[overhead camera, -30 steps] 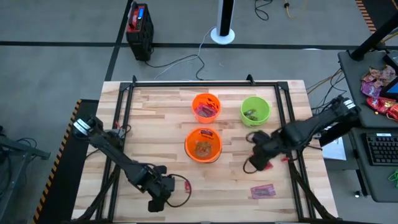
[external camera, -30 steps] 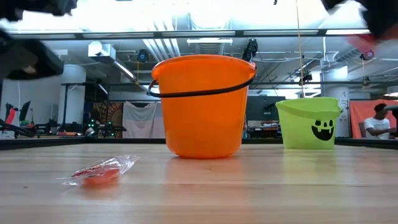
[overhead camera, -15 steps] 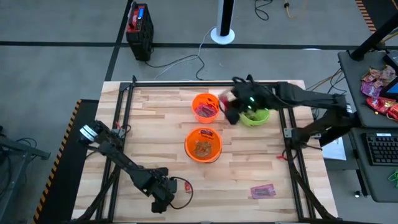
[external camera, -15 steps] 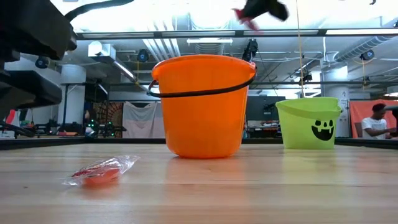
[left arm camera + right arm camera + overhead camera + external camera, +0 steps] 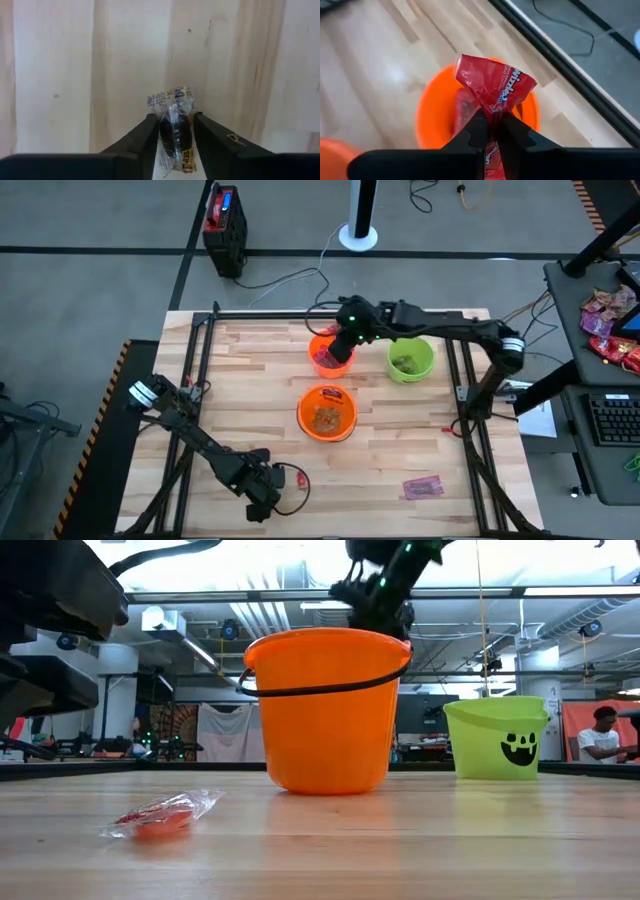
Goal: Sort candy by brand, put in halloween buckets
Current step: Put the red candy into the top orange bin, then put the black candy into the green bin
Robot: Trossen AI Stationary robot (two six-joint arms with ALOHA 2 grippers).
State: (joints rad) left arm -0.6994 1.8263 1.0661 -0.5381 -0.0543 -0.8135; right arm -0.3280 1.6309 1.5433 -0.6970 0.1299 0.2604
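Right wrist view, right gripper clamped on red packet, above orange bucket.

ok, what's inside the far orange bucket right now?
Red packets lie in the far orange bucket; the right hand holds a red packet just above it. That hand and packet cover part of the inside, so a full count isn't possible.

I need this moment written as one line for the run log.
right gripper: shut on red packet, above far orange bucket | left gripper: around clear-wrapped candy on table, near edge
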